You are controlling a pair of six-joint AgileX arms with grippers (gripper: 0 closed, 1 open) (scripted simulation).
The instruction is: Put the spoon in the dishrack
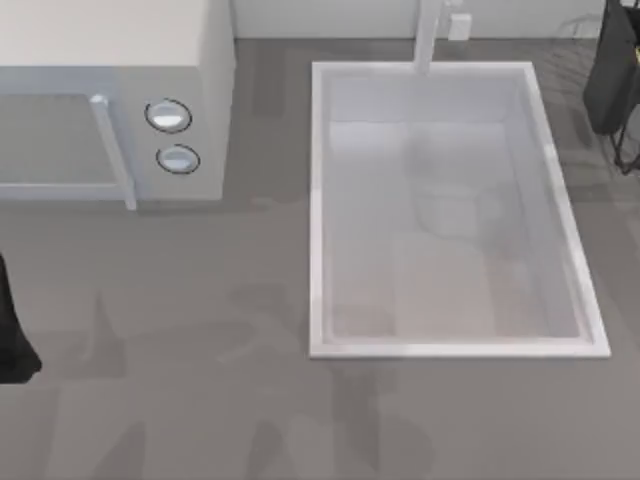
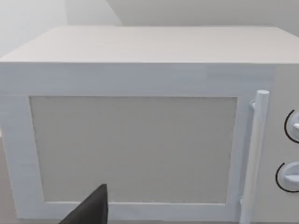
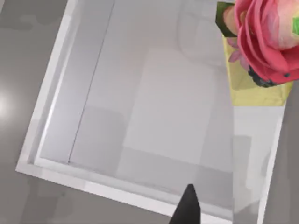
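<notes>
The spoon is out of view, and the dishrack shows in part at the far right corner. My left arm (image 1: 14, 340) is parked at the table's left edge. A dark tip of the left gripper (image 2: 91, 211) points at the front of the white microwave (image 2: 135, 140). My right arm (image 1: 612, 70) is out of the top view. A dark tip of the right gripper (image 3: 187, 207) hangs over the rim of the white sink (image 3: 93, 184).
The white sink basin (image 1: 318, 200) fills the middle right of the table, with a tap post (image 1: 428, 35) at its far edge. The microwave (image 1: 205, 90) stands at the far left. A pink flower (image 3: 264, 39) on a yellow base sits by the sink.
</notes>
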